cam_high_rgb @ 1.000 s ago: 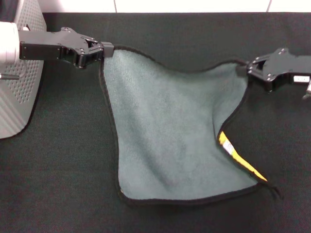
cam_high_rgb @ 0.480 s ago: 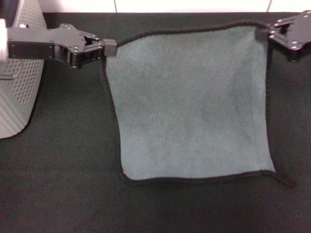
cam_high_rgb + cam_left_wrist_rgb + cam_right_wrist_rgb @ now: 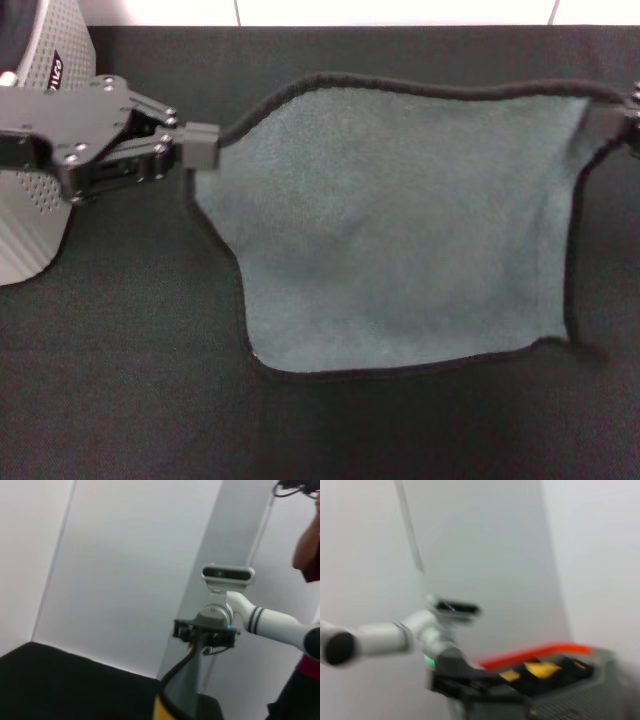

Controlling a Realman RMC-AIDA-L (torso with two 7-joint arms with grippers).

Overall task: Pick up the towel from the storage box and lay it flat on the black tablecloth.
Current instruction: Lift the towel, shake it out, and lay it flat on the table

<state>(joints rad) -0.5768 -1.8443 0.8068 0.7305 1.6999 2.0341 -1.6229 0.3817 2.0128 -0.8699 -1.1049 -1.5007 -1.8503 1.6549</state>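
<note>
I've got the towel out of the storage box and stretched grey-green side up over the black tablecloth, left gripper and right gripper each pinching a far corner (near edge seemingly down), so lowering and releasing remain.

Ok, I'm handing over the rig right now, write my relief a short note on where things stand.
Left hand: shut on one far corner of the towel.
Right hand: at the view's right edge, shut on the other far corner.
Towel: out of the storage box, grey-green face up, spread over the black tablecloth, far edge raised.
Left: lower the far edge flat, release both corners.
</note>
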